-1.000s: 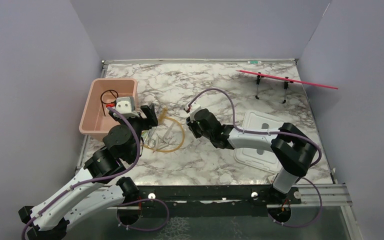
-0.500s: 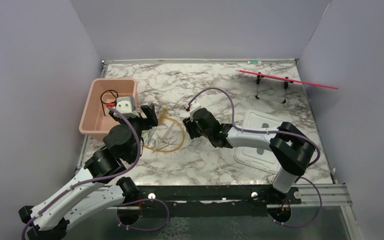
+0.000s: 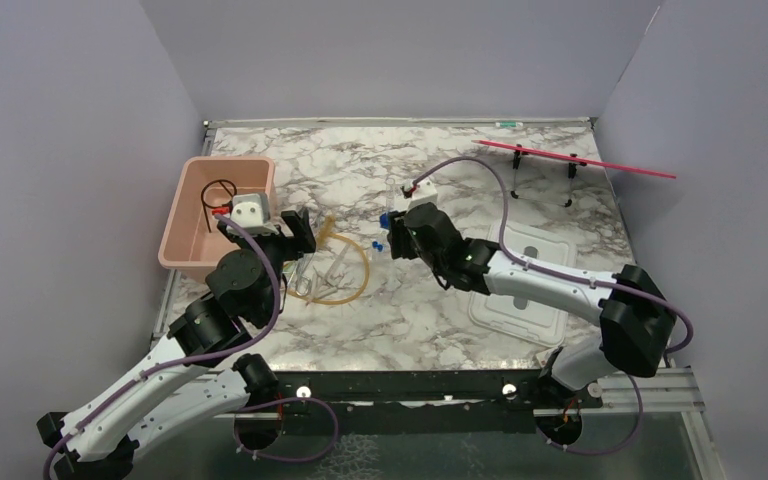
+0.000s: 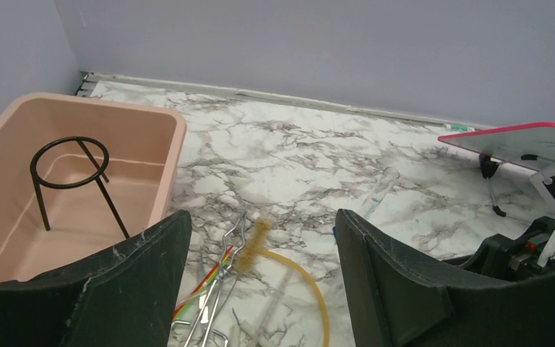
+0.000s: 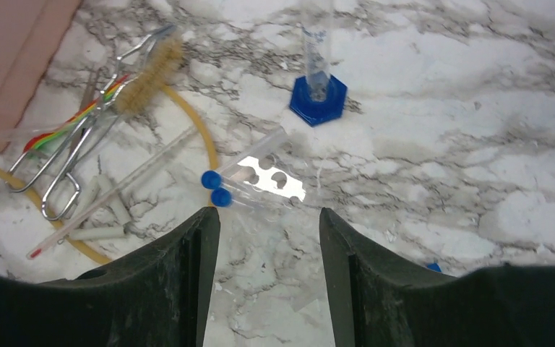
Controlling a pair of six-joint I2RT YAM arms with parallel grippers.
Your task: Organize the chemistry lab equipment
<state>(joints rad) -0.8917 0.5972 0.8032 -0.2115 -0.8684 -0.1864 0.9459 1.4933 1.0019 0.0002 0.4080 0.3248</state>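
Observation:
My right gripper [image 5: 266, 217] is open and empty, hovering just short of two clear blue-capped tubes [image 5: 249, 177] that lie on the marble. Beyond them a blue-based clear vial [image 5: 318, 94] stands upright. To the left lie the metal tongs [image 5: 79, 159], a bristle brush [image 5: 148, 76] and the amber rubber tubing loop [image 5: 202, 134]. My left gripper [image 4: 260, 224] is open above the tongs [image 4: 209, 289] and the tubing [image 4: 311, 278], holding nothing. The black wire ring [image 4: 69, 187] stands inside the pink tub [image 4: 177, 137].
The pink tub [image 3: 185, 245] is at the left edge beside my left arm. A white lid [image 3: 505, 320] lies under my right arm. A red board on a small black stand [image 3: 570, 158] is at the back right. White sticks and a thin rod lie among the tubing.
My right gripper has opened and drawn back to the right. The blue-capped tubes and the vial, hidden under it before, now show on the marble. The left arm has not moved.

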